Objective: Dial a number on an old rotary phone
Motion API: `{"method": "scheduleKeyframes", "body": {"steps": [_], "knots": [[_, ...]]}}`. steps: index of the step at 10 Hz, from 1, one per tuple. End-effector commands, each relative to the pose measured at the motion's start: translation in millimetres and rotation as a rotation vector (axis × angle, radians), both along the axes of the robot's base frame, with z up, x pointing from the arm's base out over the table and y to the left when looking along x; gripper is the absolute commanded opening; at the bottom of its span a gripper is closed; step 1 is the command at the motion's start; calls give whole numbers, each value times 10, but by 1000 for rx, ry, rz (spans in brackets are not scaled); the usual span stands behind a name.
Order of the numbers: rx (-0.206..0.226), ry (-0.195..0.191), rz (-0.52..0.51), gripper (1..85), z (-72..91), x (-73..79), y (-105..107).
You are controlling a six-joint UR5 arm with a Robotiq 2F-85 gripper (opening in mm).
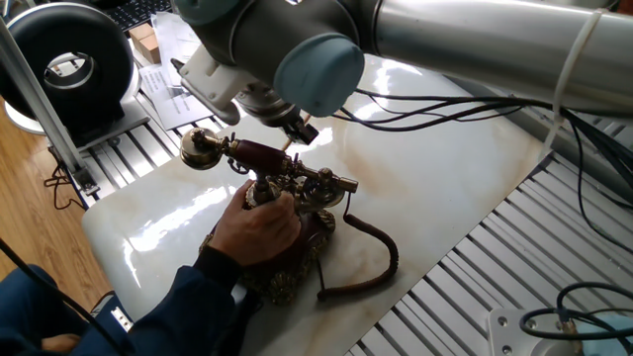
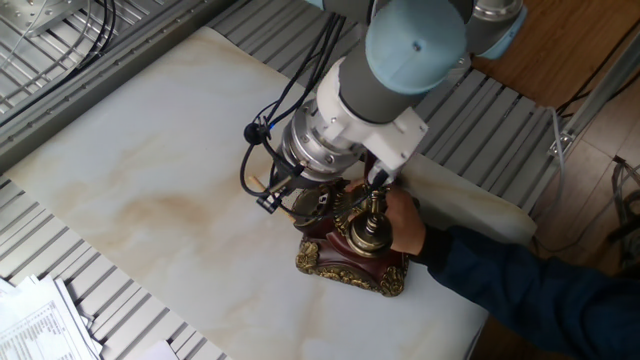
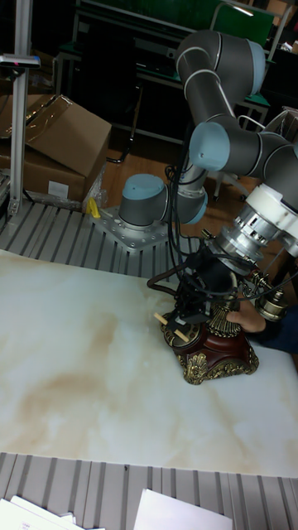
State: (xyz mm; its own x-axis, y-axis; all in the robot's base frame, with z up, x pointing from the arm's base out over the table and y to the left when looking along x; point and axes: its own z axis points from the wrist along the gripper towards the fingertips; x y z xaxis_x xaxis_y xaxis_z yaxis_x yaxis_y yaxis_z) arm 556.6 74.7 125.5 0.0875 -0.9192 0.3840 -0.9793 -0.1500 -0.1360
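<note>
Overhead, the tool (image 3: 179, 321), clamped on a wooden stick (image 3: 171, 325), touches the old rotary phone (image 3: 217, 344).

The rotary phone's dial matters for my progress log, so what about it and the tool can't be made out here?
- Dial face of the rotary phone: hidden behind the handset in one fixed view, only partly visible beside the gripper in the other.
- Tool: dark and small in the tall fixed view; shut on the wooden stick.
- Wooden stick: its tip's contact point is hidden.

An ornate brass rotary phone (image 1: 282, 222) stands on a marble-topped table (image 1: 445, 188), a person's hand (image 1: 259, 227) resting on it; the two-finger gripper (image 3: 186, 310) sits over what appears the dial side.
</note>
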Motion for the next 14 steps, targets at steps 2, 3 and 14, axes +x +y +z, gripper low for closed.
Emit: {"method": "scheduleKeyframes", "body": {"steps": [2, 3, 14], "knots": [[-19, -8, 143, 13, 77, 122, -2], [-13, 2, 198, 13, 77, 134, 54], [76, 70, 371, 13, 125, -46, 130]]}}
